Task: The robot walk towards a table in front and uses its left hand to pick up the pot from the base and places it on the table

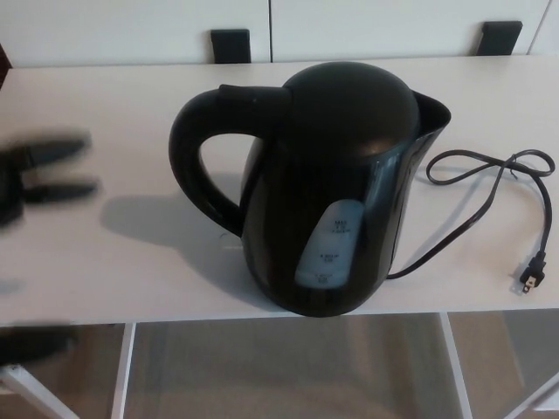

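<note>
A black electric kettle, the pot [332, 188], stands upright on the white table [105, 113] near its front edge. Its loop handle [196, 153] points toward the picture's left and its spout toward the right. A pale water window shows on its front. The base under it is hidden by its body. My left hand [39, 179] comes in blurred at the left edge, fingers [57, 148] spread apart and holding nothing, well left of the handle and not touching it. My right hand does not show.
A black power cord [489, 188] loops over the table to the right of the pot and ends in a plug [530, 278] near the front edge. Two dark handles show on the white cabinet doors behind the table. White table legs and floor show below.
</note>
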